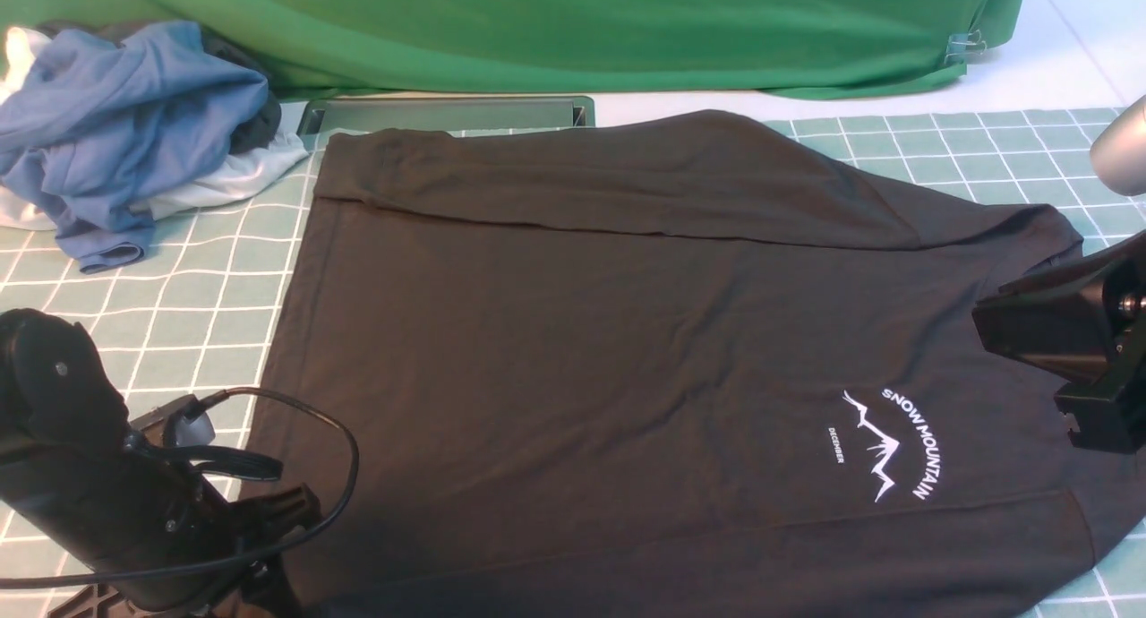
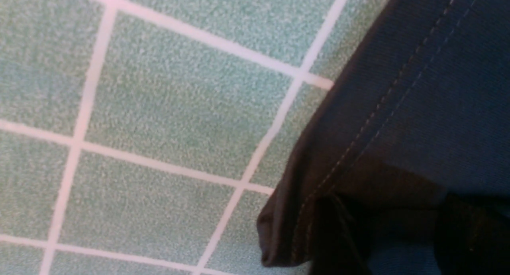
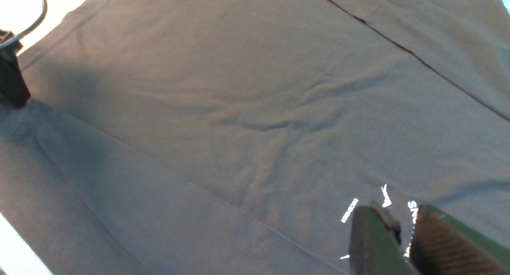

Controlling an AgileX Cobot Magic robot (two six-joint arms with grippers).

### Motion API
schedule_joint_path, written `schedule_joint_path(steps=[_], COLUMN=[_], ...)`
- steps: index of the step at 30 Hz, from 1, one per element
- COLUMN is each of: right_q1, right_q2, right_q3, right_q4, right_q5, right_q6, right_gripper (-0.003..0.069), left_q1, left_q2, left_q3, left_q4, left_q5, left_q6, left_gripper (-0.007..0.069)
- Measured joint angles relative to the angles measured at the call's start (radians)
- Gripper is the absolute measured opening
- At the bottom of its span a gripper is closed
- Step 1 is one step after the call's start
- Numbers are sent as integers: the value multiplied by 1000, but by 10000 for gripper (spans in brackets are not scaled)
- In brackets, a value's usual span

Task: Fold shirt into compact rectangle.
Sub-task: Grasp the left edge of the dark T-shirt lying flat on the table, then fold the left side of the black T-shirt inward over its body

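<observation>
Mostly flat, the black shirt (image 1: 627, 349) lies spread across a green checked mat (image 1: 206, 269), its white mountain print (image 1: 891, 443) toward the right side. 1 sleeve is folded along the far edge. The right gripper (image 3: 403, 241) hangs over the chest area by the print, its 2 fingers (image 3: 370, 243) a narrow gap apart with nothing between them. The left gripper (image 1: 282, 510) sits at the shirt's near left hem corner; it is closing but does not pinch the fabric yet. A crumpled blue garment (image 1: 116, 116) lies at the far left.
</observation>
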Motion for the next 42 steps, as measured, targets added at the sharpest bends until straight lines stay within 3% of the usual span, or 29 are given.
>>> schedule_joint_path(steps=[5, 8, 18, 26, 30, 32, 33, 35, 42], right_q1=[0, 0, 0, 0, 0, 0, 0, 0, 0], right_q2=[0, 0, 0, 0, 0, 0, 0, 0, 0], right_q3=[0, 0, 0, 0, 0, 0, 0, 0, 0], right_q4=[0, 0, 0, 0, 0, 0, -7, -19, -50], right_q5=[4, 5, 2, 0, 1, 7, 18, 22, 28], right_q6=[0, -1, 0, 0, 1, 1, 1, 1, 1], right_gripper=[183, 186, 192, 201, 183, 131, 59, 34, 29], left_q1=[0, 1, 1, 1, 1, 1, 1, 1, 1], left_q2=[0, -6, -108, -289, -306, -295, -266, -233, -79], left_q3=[26, 45, 39, -26, -141, -213, -302, -378, -700], left_q4=[-29, -40, -76, -89, -88, -86, -79, -72, -40], left_q5=[-25, -47, -24, 50, 85, 87, 97, 110, 163], left_q6=[-10, -11, 15, -55, -72, -75, -79, -79, -91], left_gripper=[92, 31, 29, 29, 29, 29, 29, 29, 29])
